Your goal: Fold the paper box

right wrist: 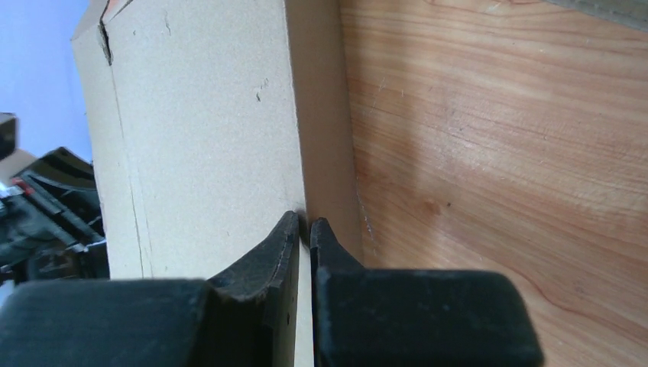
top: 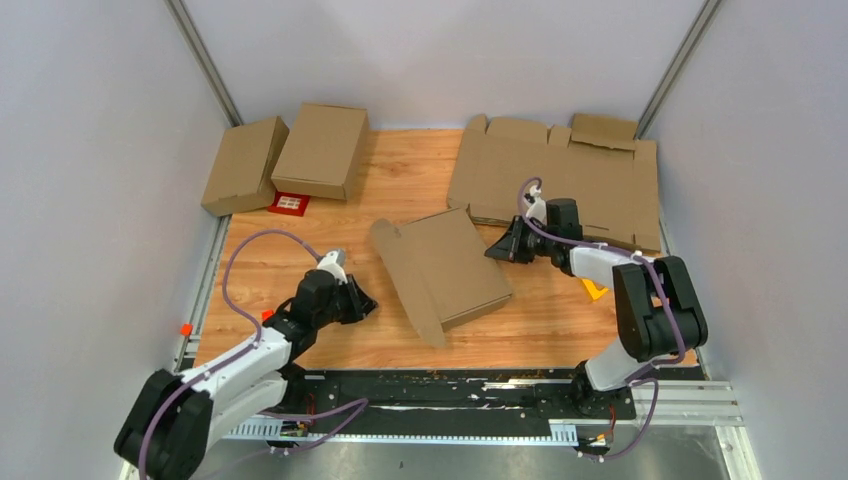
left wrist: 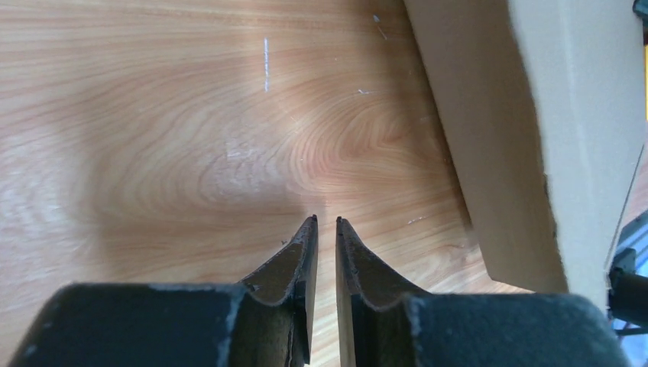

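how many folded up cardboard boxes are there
3: the corner box at the back left, the second box right beside it, and the paper box in the middle. The flat sheets at the back right aren't counted.

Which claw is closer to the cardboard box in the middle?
Right. The right gripper has its tips at the paper box, on its right edge; the left gripper stands apart, off its left side.

My left arm stretches forward and inward, left end effector (top: 362, 300) held low, its fingers (left wrist: 299, 264) drawn together with only a thin slit between. My right arm folds back leftward, right end effector (top: 497, 248) likewise pinched nearly closed.
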Robot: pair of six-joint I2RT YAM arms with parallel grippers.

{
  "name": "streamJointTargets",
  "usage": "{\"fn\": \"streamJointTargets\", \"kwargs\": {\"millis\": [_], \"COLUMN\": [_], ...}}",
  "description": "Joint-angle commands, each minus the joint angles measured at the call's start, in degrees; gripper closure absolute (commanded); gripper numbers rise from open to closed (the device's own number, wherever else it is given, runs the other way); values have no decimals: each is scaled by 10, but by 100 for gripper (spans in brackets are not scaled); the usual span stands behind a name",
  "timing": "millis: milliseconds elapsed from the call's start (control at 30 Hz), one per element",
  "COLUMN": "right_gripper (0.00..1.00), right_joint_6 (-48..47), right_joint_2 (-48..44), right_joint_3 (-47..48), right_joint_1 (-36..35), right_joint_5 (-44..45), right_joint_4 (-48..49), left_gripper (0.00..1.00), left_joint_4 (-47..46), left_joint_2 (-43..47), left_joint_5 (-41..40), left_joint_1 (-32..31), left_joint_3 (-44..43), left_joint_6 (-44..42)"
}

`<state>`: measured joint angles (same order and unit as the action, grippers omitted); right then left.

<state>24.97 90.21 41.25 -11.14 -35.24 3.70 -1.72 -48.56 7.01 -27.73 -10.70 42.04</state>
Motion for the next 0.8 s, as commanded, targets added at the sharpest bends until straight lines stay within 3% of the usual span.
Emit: {"fn": "streamJointTargets", "kwargs": {"millis": [0,300,467,633,767], "right_gripper": [98,99,99,92,84], "right_joint_6": [20,22,14,-1,-33], "right_joint_2": [42,50,51,37,7], "right_joint_3": [-37,-43,-40,-37,-10], "right_joint_1": [31,56,56,47,12], "right_joint_5": [-17,-31,-24,-20,30], "right_joint_4": [29,41,34,22,-42], "left_gripper": [79,85,86,87,86], "left_joint_4": [-172,-417,-478,-541,-514], "left_joint_2": [-81,-319,-412,-426,-395], "left_joint_5": [48,52,53,51,66], "left_joint_1": [-5,-76,-133,-148,-148], "left_joint_3": [22,-24,-100,-122,-138], "left_joint_6": [34,74,68,73,60]}}
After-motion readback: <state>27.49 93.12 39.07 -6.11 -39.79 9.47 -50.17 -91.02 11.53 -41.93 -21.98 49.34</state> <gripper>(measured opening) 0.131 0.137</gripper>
